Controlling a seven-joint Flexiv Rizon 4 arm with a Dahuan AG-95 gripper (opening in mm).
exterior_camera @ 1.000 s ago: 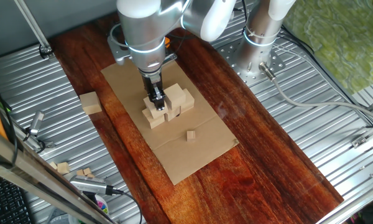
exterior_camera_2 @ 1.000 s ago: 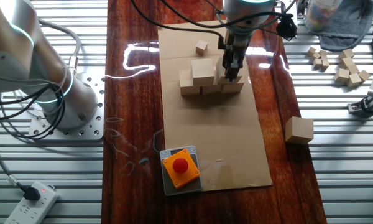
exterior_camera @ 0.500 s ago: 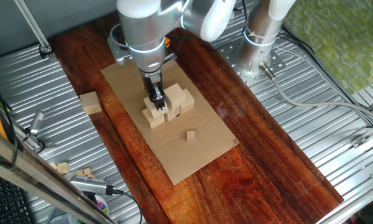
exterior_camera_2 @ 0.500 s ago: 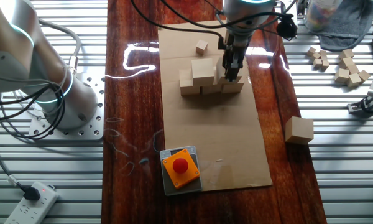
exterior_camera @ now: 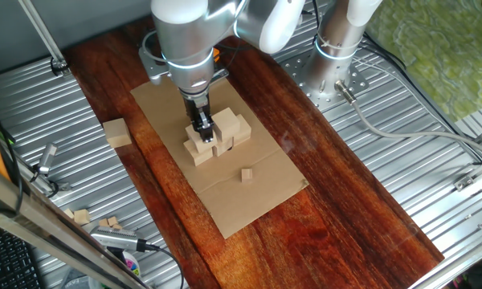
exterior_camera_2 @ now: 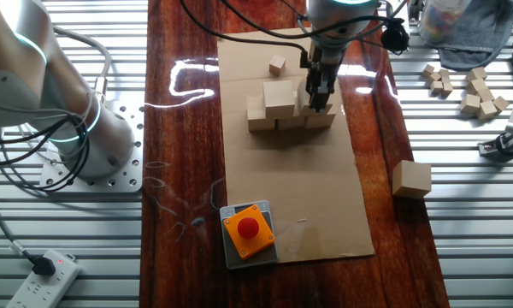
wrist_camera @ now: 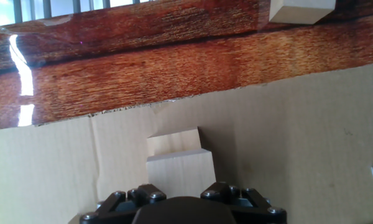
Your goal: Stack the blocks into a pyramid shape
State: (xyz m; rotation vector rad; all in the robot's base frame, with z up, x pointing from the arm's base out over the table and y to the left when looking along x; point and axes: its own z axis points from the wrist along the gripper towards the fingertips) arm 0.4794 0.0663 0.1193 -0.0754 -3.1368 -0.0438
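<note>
While the claw (exterior_camera_2: 319,101) sits low at the stacked blocks (exterior_camera_2: 278,107), its grip cannot be told. One block (exterior_camera_2: 410,179) lies apart on the tabletop (exterior_camera_2: 188,171).

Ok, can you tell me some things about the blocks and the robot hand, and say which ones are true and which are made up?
1. The gripper is down at the block stack on the cardboard sheet. True.
2. One big wooden block sits alone off the cardboard. True.
3. The orange box with the red button sits on top of the stack. False: it sits at the cardboard's edge, away from the stack.
4. The tiny wooden cube is stuck against the stack. False: it lies apart from it on the cardboard.
5. The pyramid is finished. False: the second layer shows only one block beside the gripper, with none on top.
</note>
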